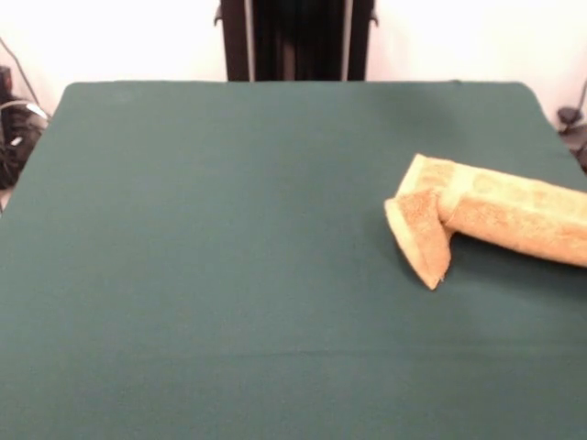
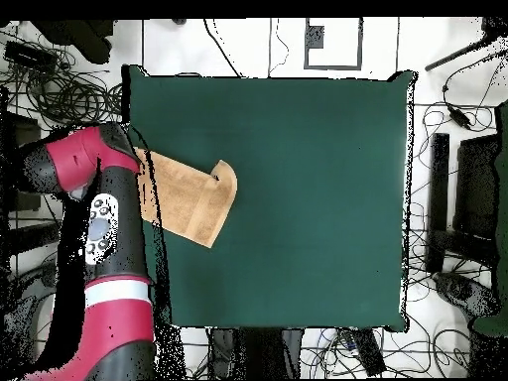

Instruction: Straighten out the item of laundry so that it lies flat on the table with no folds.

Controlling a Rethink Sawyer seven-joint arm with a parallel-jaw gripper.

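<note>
The item of laundry (image 1: 495,215) is an orange-tan towel lying at the right side of the green table (image 1: 229,229), and it runs off the picture's right edge. Its left end is folded: a corner flap (image 1: 422,236) is turned over and points toward the front. In the overhead view the towel (image 2: 184,198) lies at the table's (image 2: 308,198) left edge, with one corner (image 2: 226,177) curled over. The red and black arm (image 2: 104,248) covers the towel's left end. No gripper shows in either view.
Cables (image 2: 60,89) and dark equipment (image 2: 466,189) lie on the floor around the table. The arm's bulky elbow (image 2: 79,164) hangs over the table's left border in the overhead view.
</note>
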